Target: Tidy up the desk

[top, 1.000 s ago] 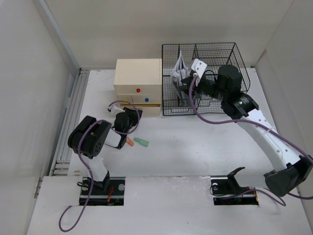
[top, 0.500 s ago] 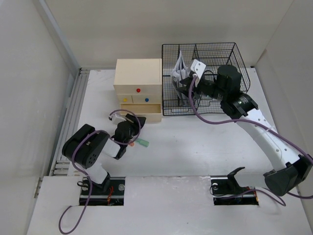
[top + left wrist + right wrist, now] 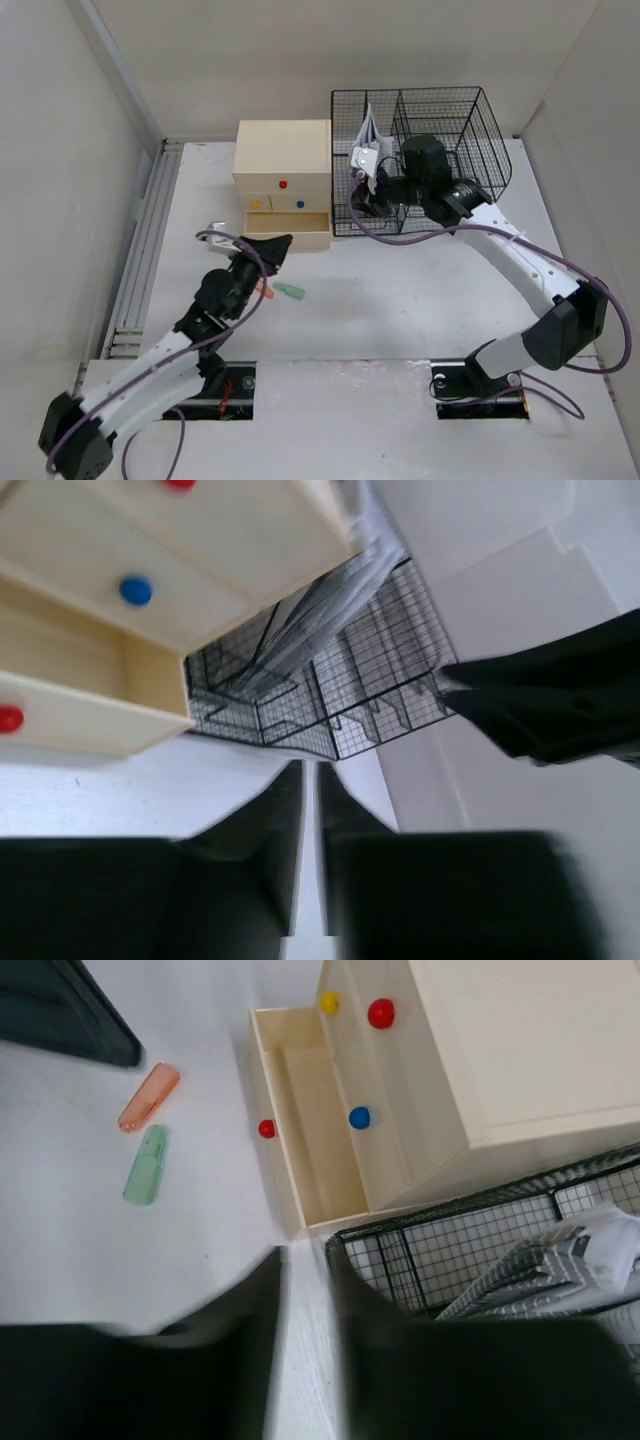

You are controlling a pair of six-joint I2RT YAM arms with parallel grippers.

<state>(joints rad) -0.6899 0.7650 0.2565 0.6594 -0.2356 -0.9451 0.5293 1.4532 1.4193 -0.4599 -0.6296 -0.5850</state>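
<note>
The white desk [image 3: 420, 300] carries a cream drawer box [image 3: 283, 150] with its bottom drawer [image 3: 300, 222] pulled open and nothing visible inside it [image 3: 312, 1130]. An orange capsule-shaped piece [image 3: 265, 292] and a green one [image 3: 290, 291] lie side by side in front of the box. My left gripper [image 3: 272, 245] hovers well above them, near the open drawer. Its jaws stand a narrow slit apart [image 3: 310, 772] with nothing between. My right gripper [image 3: 358, 200] hangs at the front left corner of the rack, nearly closed and empty [image 3: 305, 1255].
A black wire-mesh rack [image 3: 440, 110] stands right of the drawer box, with grey striped papers [image 3: 368, 135] in its left compartment. Grey slotted rails [image 3: 140, 260] run along the desk's left edge. Purple cables trail from both arms.
My left arm has stretched out and its gripper has risen away from the drawer. My right arm swung left and its jaws narrowed.
</note>
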